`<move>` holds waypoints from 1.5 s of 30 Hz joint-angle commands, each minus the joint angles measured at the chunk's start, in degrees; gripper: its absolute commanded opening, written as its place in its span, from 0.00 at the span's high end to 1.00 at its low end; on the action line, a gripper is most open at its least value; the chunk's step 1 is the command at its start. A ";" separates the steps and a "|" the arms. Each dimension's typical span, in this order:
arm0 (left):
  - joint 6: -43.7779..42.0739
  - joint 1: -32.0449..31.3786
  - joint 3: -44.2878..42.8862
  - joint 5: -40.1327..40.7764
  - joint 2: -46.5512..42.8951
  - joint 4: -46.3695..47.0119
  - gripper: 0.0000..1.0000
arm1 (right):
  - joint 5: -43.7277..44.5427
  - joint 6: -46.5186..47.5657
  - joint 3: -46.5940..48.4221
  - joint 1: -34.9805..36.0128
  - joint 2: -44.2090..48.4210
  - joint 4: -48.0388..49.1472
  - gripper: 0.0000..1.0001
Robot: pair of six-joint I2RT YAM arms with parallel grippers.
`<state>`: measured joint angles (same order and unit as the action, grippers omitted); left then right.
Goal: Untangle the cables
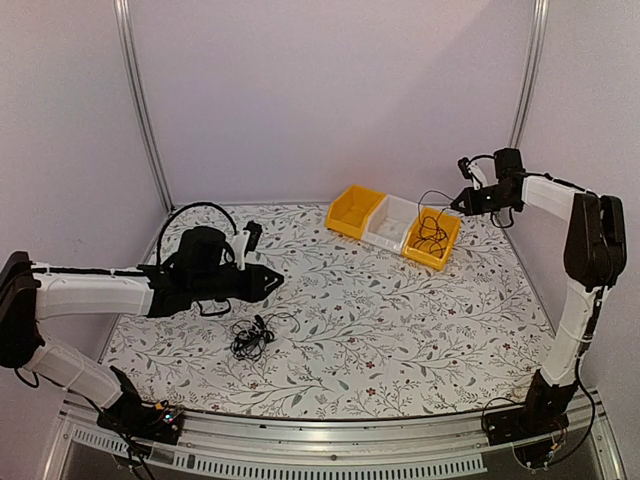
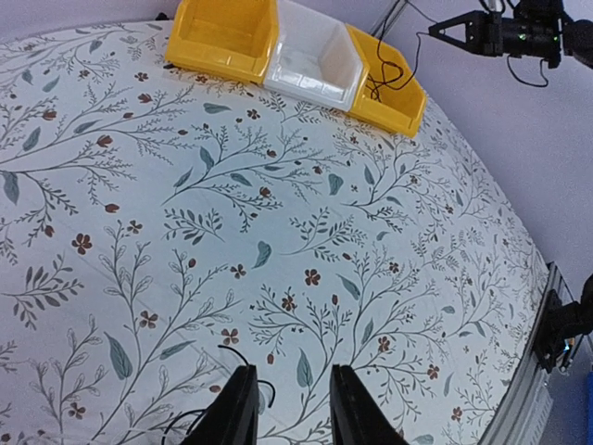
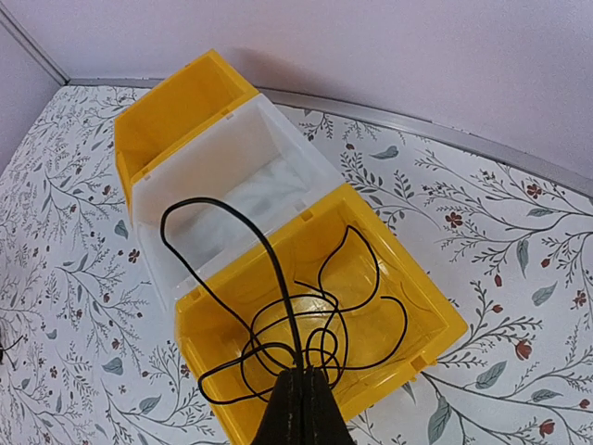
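My right gripper (image 3: 302, 373) is shut on a thin black cable (image 3: 271, 250). The cable arcs up from the jaws and its loops hang down into the right yellow bin (image 3: 422, 301). In the top view the right gripper (image 1: 456, 206) hovers just above that bin (image 1: 433, 240). A second clump of thin black cables (image 1: 251, 338) lies on the floral table, left of the middle. My left gripper (image 1: 272, 281) is open and empty, just above and behind that clump. In the left wrist view the left gripper (image 2: 292, 400) has stray cable ends (image 2: 236, 360) by its left finger.
Three bins stand in a row at the back: a yellow bin (image 1: 354, 212), a white bin (image 1: 392, 222), then the yellow one with the cable. A small black object (image 1: 252, 234) lies near the back left. The table's raised metal edge (image 1: 330, 428) runs along the front.
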<state>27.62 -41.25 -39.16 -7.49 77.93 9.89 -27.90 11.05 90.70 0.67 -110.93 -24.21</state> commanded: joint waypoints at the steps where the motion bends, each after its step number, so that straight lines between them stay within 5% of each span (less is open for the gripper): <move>1: 0.25 -0.51 1.12 -0.12 -0.91 0.60 0.74 | -2.03 -1.35 4.26 -0.26 -4.68 -1.66 1.00; 15: 0.15 -0.50 0.34 -0.63 0.92 0.75 0.74 | 9.47 3.04 10.12 1.66 -13.80 -5.11 1.00; 30: -0.87 -0.41 -0.09 -0.94 2.36 1.25 0.74 | 21.92 9.14 6.95 3.15 -7.65 -7.20 1.00; 45: -0.58 -0.52 1.35 -1.18 1.67 1.76 0.74 | 34.00 12.56 24.66 10.12 -23.78 -19.65 1.00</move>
<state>27.59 -41.25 -38.46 -8.60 81.03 10.41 0.19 22.39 111.50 10.09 -129.91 -38.74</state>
